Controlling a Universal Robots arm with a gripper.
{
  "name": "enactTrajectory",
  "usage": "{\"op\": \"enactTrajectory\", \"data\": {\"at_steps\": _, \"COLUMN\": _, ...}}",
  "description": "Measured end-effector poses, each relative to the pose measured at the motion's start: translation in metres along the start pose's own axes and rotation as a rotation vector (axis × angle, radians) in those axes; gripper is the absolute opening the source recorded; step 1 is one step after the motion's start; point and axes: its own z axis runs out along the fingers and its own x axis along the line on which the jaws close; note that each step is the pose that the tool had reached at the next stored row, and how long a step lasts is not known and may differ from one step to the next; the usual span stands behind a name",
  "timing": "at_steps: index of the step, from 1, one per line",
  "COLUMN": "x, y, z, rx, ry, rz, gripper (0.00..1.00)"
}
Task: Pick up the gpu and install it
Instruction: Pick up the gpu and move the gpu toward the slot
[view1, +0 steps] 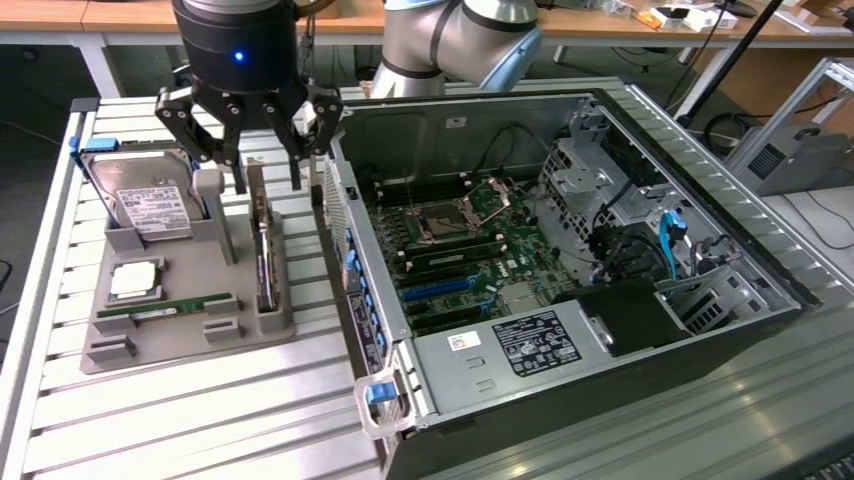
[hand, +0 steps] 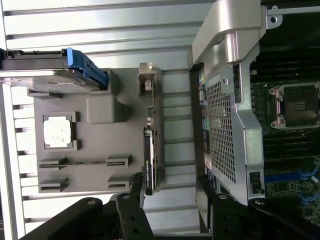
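The gripper was held with its jaws spread and empty above the gpu, which was stood on edge in a slot of the grey fixture tray, just beside the open computer case. For a sound grasp, it was judged that the jaws should be centred across the thin card, squared to its flat faces and kept clear of the silvery metal bracket. The card was seen as a dark, rigid slab, the tray as matte moulded material, and farther off the boxy hard drive was marked by a white label.
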Motion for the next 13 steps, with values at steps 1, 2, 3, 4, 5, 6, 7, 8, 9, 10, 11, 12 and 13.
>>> {"op": "enactTrajectory", "data": {"at_steps": 1, "x": 0.0, "y": 0.0, "z": 0.0002, "rx": 0.0, "ry": 0.0, "rz": 0.0, "gripper": 0.54}}
{"op": "enactTrajectory", "data": {"at_steps": 2, "x": 0.0001, "y": 0.0, "z": 0.0004, "rx": 0.0, "ry": 0.0, "rz": 0.0, "gripper": 0.54}}
{"op": "enactTrajectory", "data": {"at_steps": 3, "x": 0.0001, "y": 0.0, "z": 0.0006, "rx": 0.0, "ry": 0.0, "rz": 0.0, "gripper": 0.54}}
{"op": "enactTrajectory", "data": {"at_steps": 4, "x": 0.0002, "y": 0.0, "z": 0.0008, "rx": 0.0, "ry": 0.0, "rz": 0.0, "gripper": 0.54}}
{"op": "enactTrajectory", "data": {"at_steps": 5, "x": 0.0002, "y": 0.0, "z": 0.001, "rx": 0.0, "ry": 0.0, "rz": 0.0, "gripper": 0.54}}
{"op": "enactTrajectory", "data": {"at_steps": 6, "x": 0.0002, "y": -0.0001, "z": 0.0012, "rx": 0.0, "ry": 0.0, "rz": 0.0, "gripper": 0.54}}
{"op": "enactTrajectory", "data": {"at_steps": 7, "x": 0.0003, "y": -0.0001, "z": 0.0014, "rx": 0.0, "ry": 0.0, "rz": 0.0, "gripper": 0.54}}
{"op": "enactTrajectory", "data": {"at_steps": 8, "x": 0.0003, "y": -0.0001, "z": 0.0015, "rx": 0.0001, "ry": 0.0, "rz": 0.0, "gripper": 0.54}}
{"op": "enactTrajectory", "data": {"at_steps": 9, "x": 0.0003, "y": -0.0001, "z": 0.0017, "rx": 0.0, "ry": 0.0, "rz": 0.0, "gripper": 0.54}}
{"op": "enactTrajectory", "data": {"at_steps": 10, "x": 0.0004, "y": -0.0001, "z": 0.0019, "rx": 0.0, "ry": 0.0, "rz": 0.0, "gripper": 0.54}}
{"op": "enactTrajectory", "data": {"at_steps": 11, "x": 0.0004, "y": -0.0001, "z": 0.0021, "rx": 0.0001, "ry": 0.0, "rz": 0.0, "gripper": 0.54}}
{"op": "enactTrajectory", "data": {"at_steps": 12, "x": 0.0004, "y": -0.0001, "z": 0.0023, "rx": 0.0, "ry": 0.0, "rz": 0.0, "gripper": 0.54}}
{"op": "enactTrajectory", "data": {"at_steps": 13, "x": 0.0005, "y": -0.0001, "z": 0.0027, "rx": 0.0, "ry": -0.0001, "rz": 0.0, "gripper": 0.54}}
